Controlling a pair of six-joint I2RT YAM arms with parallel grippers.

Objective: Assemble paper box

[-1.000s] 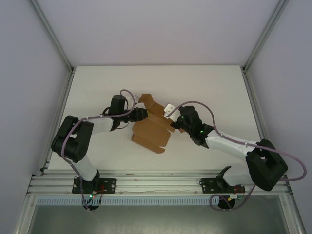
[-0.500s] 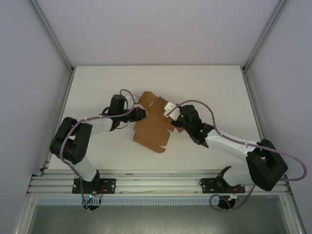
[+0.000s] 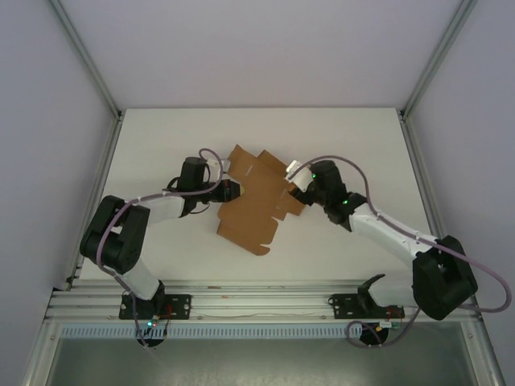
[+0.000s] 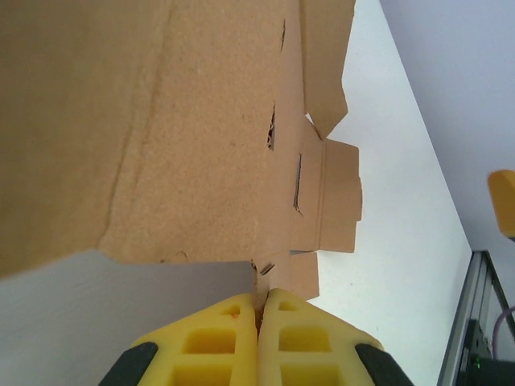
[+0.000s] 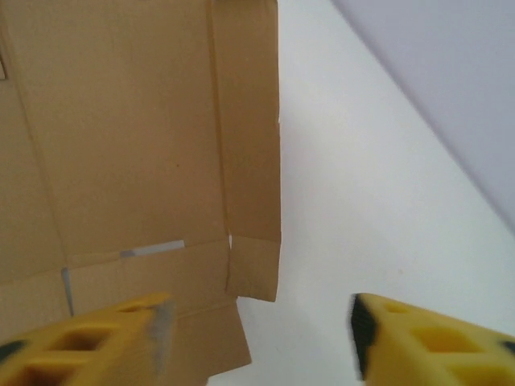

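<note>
While the left fingers [image 4: 269,342] are clamped together on a thin edge of the paper box [image 4: 161,121], the brown cardboard spreads away ahead of them as an unfolded die-cut sheet. It shows creases, short slots [image 4: 298,181] and a stepped tab [image 4: 338,197] toward its far end. Beside the pinch the sheet's edge stands clear of the white surface [image 4: 386,265], with grey shade under it. How much of the rest lies flat cannot be told from this wrist view.

From above, the paper box [image 3: 253,205] sits in the middle of the surface [image 3: 362,145] between the two arms. The left fingers [image 3: 229,190] grip its left edge, and the right fingers [image 3: 299,183] are at its right edge.

Seen from the right wrist, the right fingers stand well apart and hold nothing. Ahead of one finger [image 5: 96,342] lies a broad cardboard panel [image 5: 121,121]. It is bordered by a narrow side flap [image 5: 245,121] that ends in a small square piece [image 5: 253,269] nearest the fingers. More cardboard runs just beyond that finger's tip. Ahead of the other finger [image 5: 434,342] there is bare white surface. Whether either fingertip touches the cardboard cannot be told.
</note>
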